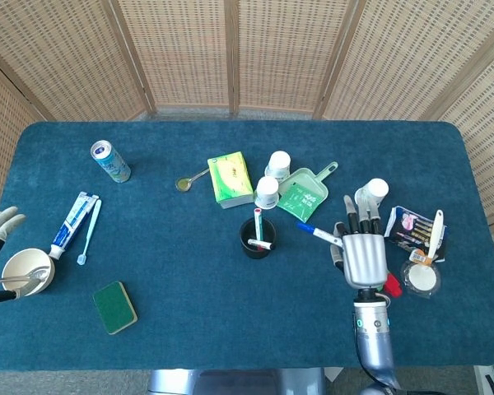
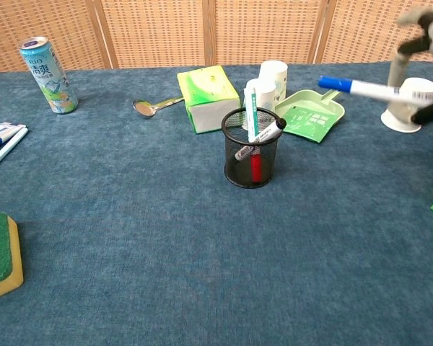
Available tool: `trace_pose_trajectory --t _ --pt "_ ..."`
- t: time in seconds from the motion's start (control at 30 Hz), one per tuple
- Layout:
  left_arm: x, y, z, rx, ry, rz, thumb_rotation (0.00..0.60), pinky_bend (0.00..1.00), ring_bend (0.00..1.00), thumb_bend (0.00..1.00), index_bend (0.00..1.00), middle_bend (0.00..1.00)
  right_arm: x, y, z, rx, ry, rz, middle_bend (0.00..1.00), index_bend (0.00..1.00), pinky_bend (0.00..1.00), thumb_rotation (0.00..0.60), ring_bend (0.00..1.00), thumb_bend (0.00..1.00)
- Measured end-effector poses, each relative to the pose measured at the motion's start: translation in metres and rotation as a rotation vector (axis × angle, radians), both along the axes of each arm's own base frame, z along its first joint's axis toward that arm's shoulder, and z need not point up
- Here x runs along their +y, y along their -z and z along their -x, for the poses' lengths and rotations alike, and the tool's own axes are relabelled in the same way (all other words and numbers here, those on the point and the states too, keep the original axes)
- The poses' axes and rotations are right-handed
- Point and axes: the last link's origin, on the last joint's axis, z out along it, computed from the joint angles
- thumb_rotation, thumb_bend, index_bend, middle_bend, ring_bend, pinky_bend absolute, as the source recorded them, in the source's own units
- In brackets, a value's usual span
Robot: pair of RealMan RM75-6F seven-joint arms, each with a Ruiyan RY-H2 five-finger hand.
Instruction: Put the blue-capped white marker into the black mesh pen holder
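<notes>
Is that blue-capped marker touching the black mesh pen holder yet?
Apart. In the chest view the marker, held by the right hand, hangs to the right of the pen holder, with open space between them.
</notes>
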Motion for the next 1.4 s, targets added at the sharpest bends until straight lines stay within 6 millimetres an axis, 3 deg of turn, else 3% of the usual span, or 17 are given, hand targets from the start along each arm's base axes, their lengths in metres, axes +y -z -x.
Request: trace_pose_trajectory --t 0.3,0.57,0.93,1.4 --pt "0.000 -0.003 0.002 -0.010 0.001 -0.003 0.600 0.07 0.00 0.03 0.10 0.00 0.002 -0.015 -0.052 0.221 -0.171 0.060 0.00 0.55 0.00 0.600 0.00 0.42" --pt "-0.001 -0.006 0.003 -0.021 0.005 -0.013 0.600 0.07 0.00 0.03 0.10 0.00 0.001 -0.005 -0.085 0.450 -0.288 0.108 0.00 0.55 0.02 0.600 0.00 0.42" --pt "0.000 -0.006 0.003 -0.021 0.007 -0.006 0.600 0.07 0.00 0.03 0.10 0.00 -0.015 0.031 -0.081 0.806 -0.361 0.165 0.00 0.54 0.05 0.600 0.00 0.42" --pt "-0.001 -0.003 0.001 -0.015 0.011 0.001 0.600 0.07 0.00 0.03 0.10 0.00 0.001 0.050 -0.087 1.016 -0.517 0.187 0.00 0.53 0.05 0.600 0.00 0.42"
